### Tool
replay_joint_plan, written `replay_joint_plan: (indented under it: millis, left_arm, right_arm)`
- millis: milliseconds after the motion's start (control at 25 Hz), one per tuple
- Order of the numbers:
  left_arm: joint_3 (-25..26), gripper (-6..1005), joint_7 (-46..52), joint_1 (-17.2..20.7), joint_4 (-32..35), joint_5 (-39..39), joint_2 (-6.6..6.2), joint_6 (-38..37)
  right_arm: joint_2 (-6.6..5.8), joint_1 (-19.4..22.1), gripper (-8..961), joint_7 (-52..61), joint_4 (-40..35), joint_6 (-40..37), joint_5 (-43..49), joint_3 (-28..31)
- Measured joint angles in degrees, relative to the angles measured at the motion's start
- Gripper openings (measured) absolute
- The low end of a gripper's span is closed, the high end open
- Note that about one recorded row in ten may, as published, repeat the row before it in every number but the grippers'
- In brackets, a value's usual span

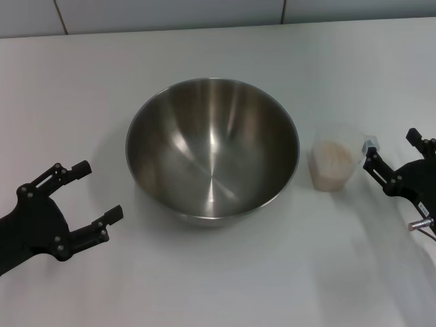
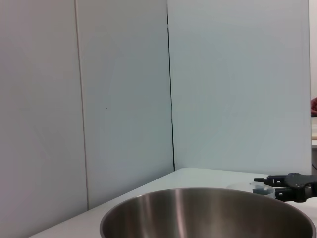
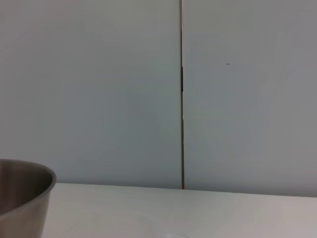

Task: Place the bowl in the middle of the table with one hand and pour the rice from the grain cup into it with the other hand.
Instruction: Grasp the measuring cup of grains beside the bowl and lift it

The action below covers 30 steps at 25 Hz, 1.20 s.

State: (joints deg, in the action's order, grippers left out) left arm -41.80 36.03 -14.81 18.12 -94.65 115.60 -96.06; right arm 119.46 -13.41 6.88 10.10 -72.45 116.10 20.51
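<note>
The steel bowl [image 1: 212, 150] stands upright and empty in the middle of the white table [image 1: 225, 279]. To its right, a small gap away, is the clear grain cup [image 1: 334, 165], holding pale rice [image 1: 332, 158]. My left gripper [image 1: 101, 191] hovers open to the left of the bowl, apart from it. My right gripper [image 1: 390, 146] is open just to the right of the cup, one finger close to the cup's lip side. The left wrist view shows the bowl [image 2: 208, 213] with the cup's rim [image 2: 250, 187] and the right gripper [image 2: 285, 186] beyond it. The bowl's edge [image 3: 22, 198] shows in the right wrist view.
Pale wall panels [image 1: 170, 13] run along the table's far edge. Bare tabletop lies in front of the bowl and behind it.
</note>
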Motion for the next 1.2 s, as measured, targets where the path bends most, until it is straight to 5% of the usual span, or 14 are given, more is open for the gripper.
replay_joint_plan:
  millis: [520, 920, 1200]
  left_arm:
    - [0.56, 870, 0.00, -0.13, -0.10, -0.01, 0.06, 0.00]
    - [0.58, 870, 0.00, -0.13, -0.10, -0.01, 0.06, 0.00]
    - [0.58, 870, 0.00, -0.36, -0.10, -0.01, 0.13, 0.00]
  right_arm:
    - [0.03, -0.28, 804, 0.12, 0.21, -0.01, 0.00, -0.07]
    - [0.22, -1.23, 599, 0.14, 0.45, 0.09, 0.26, -0.57]
    - [0.25, -1.26, 296, 0.15, 0.45, -0.18, 0.23, -0.36]
